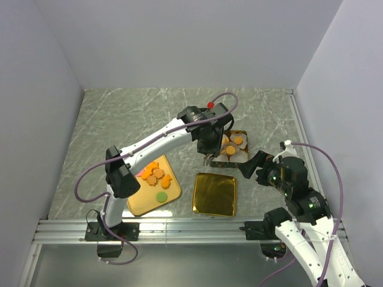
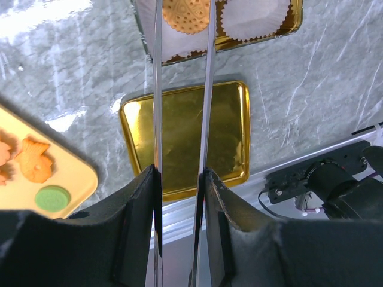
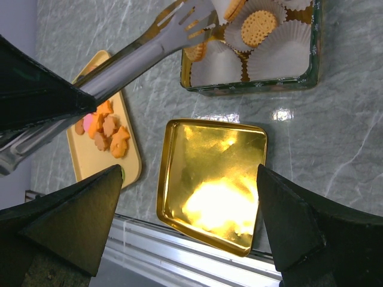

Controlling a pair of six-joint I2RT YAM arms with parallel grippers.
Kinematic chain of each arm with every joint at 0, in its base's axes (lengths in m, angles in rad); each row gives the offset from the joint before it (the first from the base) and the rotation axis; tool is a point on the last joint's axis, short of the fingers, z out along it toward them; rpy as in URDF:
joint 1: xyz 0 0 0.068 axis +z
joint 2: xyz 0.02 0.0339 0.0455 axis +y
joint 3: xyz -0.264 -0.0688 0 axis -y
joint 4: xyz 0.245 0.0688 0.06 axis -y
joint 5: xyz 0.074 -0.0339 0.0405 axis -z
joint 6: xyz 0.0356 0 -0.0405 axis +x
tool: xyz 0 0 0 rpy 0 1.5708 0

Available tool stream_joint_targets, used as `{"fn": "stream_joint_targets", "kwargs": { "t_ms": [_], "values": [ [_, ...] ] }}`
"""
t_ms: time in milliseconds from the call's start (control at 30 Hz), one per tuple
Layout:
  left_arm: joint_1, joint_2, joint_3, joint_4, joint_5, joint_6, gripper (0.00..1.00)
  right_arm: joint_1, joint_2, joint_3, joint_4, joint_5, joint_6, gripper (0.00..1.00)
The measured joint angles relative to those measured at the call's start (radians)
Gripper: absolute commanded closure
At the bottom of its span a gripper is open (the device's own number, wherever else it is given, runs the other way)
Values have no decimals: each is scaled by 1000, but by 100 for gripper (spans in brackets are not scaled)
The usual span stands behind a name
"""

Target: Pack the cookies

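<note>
left arm: reaches across the worktop to the tin, at the near-left part of it
left jaws: pressed in on the two arms of metal tongs, pinching them near the handle end
tongs: blades nearly parallel with a narrow gap; the forked tips are over the tin's left side
tong tips: a round tan cookie shows between the blades in the left wrist view; cannot tell if it is gripped or just lying in its cup below
right arm: at the right side, wrist pointed toward the gold lid and the tin
right jaws: spread wide, nothing between them, off the worktop
cookies: most are clustered on the far half of the yellow tray, left of the gold lid; orange and tan, one pink
green cookie: alone on the tray, nearer the bases than the cluster
cookies in tin: a few already sit in white paper cups; some cups show no cookie
gold lid: flat on the worktop, hollow side up, between tray and right arm, just near of the tin, not touching it
</note>
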Motion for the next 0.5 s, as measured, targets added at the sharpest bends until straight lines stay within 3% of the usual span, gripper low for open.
{"fn": "stream_joint_targets", "kwargs": {
  "t_ms": [500],
  "values": [
    [-37, 27, -19, 31, -19, 0, 59, 0, 0, 0, 0, -4, -7, 0]
  ]
}}
